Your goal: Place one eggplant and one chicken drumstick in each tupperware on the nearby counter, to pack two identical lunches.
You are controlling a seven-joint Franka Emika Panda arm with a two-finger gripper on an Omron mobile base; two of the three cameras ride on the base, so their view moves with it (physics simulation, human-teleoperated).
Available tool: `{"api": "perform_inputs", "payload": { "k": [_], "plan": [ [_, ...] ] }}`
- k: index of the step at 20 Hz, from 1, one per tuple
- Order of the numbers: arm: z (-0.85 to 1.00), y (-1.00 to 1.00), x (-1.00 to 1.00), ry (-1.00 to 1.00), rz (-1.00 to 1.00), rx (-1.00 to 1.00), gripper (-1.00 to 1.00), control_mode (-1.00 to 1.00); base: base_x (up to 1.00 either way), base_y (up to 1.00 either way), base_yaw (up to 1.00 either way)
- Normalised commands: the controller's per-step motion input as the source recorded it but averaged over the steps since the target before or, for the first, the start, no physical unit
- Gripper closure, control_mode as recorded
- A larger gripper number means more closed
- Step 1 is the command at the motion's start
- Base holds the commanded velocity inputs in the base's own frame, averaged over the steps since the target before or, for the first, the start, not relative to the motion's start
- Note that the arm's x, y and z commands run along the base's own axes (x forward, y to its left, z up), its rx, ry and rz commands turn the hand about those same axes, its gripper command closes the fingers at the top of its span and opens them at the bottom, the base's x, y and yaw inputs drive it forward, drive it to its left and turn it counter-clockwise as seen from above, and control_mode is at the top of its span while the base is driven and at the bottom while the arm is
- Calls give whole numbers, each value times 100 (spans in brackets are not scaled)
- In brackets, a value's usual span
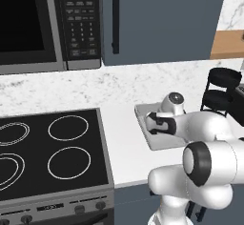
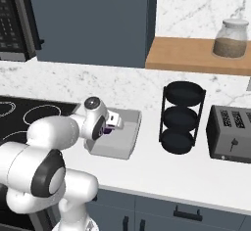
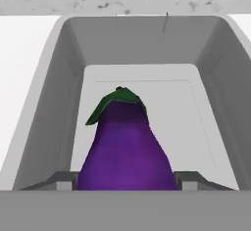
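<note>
The end effector point(image 3: 126, 180) hung low inside the tupperware point(image 3: 59, 103), clamped on the violet eggplant point(image 3: 125, 151), whose green cap pointed toward the tray's far wall. In the hand view the two finger tips point(image 3: 61, 180) pressed against the eggplant's fat sides, one on each flank, with the pale floor of the tray showing past it. From the right base view the end effector point(image 2: 109, 125) sat over the near-left part of that light grey tupperware point(image 2: 128, 136), a sliver of purple eggplant point(image 2: 107, 130) peeking out under the hand. The tray rested on the white tabletop point(image 2: 196, 173), between the black stovetop point(image 2: 29, 115) and a black three-tier rack point(image 2: 180, 117), with a grey toaster point(image 2: 230, 133) farther to the right. A glass jar point(image 2: 231, 39) stood on the wooden shelf point(image 2: 196, 55) above. In the left base view the white arm covered much of the tupperware point(image 1: 143, 112), and a microwave point(image 1: 47, 24) sat above the stovetop point(image 1: 52, 150). Whether the eggplant touched the tray floor could not be told.
</note>
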Motion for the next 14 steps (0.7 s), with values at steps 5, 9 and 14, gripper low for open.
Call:
{"api": "perform_inputs", "payload": {
  "k": [5,9,14],
  "plan": [
    [1,0,8,0,0,0,-100,-100,0,0,0],
    [22,0,-10,-3,0,0,-100,-100,0,0,0],
    [74,-2,-93,-18,0,0,-100,-100,0,0,0]
  ]
}}
